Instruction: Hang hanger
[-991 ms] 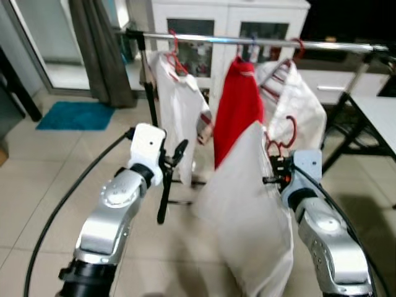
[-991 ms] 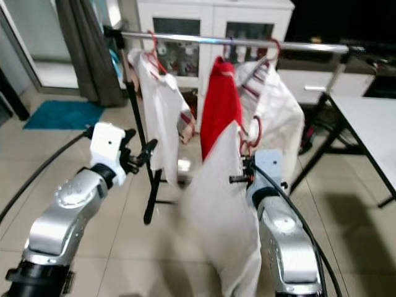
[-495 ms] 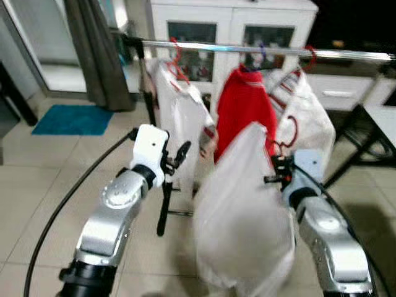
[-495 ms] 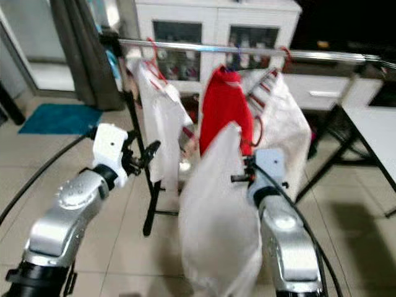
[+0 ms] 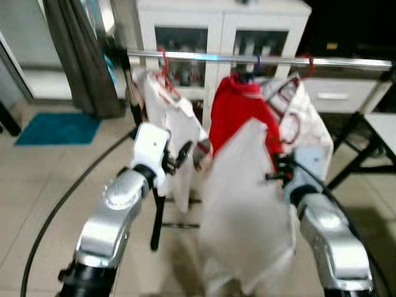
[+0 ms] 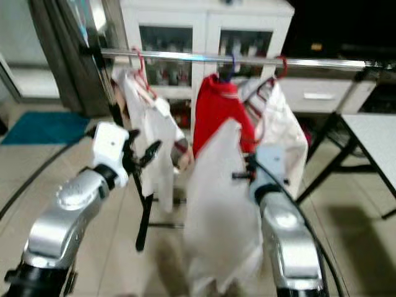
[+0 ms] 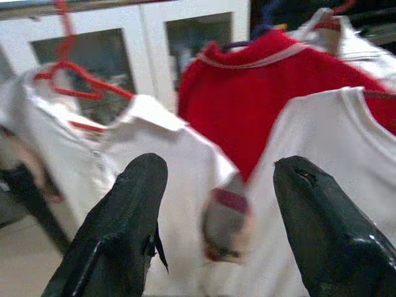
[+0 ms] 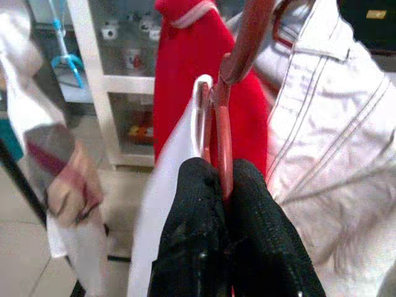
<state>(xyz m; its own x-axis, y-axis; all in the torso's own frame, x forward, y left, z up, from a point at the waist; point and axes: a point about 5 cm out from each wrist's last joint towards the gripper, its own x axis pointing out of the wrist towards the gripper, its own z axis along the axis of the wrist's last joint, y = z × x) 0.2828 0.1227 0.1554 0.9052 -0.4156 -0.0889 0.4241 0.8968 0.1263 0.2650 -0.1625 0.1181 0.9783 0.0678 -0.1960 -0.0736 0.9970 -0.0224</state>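
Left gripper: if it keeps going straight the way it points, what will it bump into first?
Probably the cuffed sleeve of the white shirt hanging off the rail. That sleeve sits right between the open fingers of the left gripper, with the red shirt behind it, though depth is hard to judge.

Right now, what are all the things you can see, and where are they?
Rail: one, silver, across the top.
White shirt: one, on a red hanger at the rail's left.
Red shirt: one, mid rail.
Striped white garment: one, at the rail's right.
White cloth: one, on a red hanger, in front.
Cabinet: one, white, behind.
Curtain: one, grey, left.
Mat: one, blue, floor left.
Table: one, white, right.
Left pincer: open, facing the shirts.
Right pincer: shut on the hanger.
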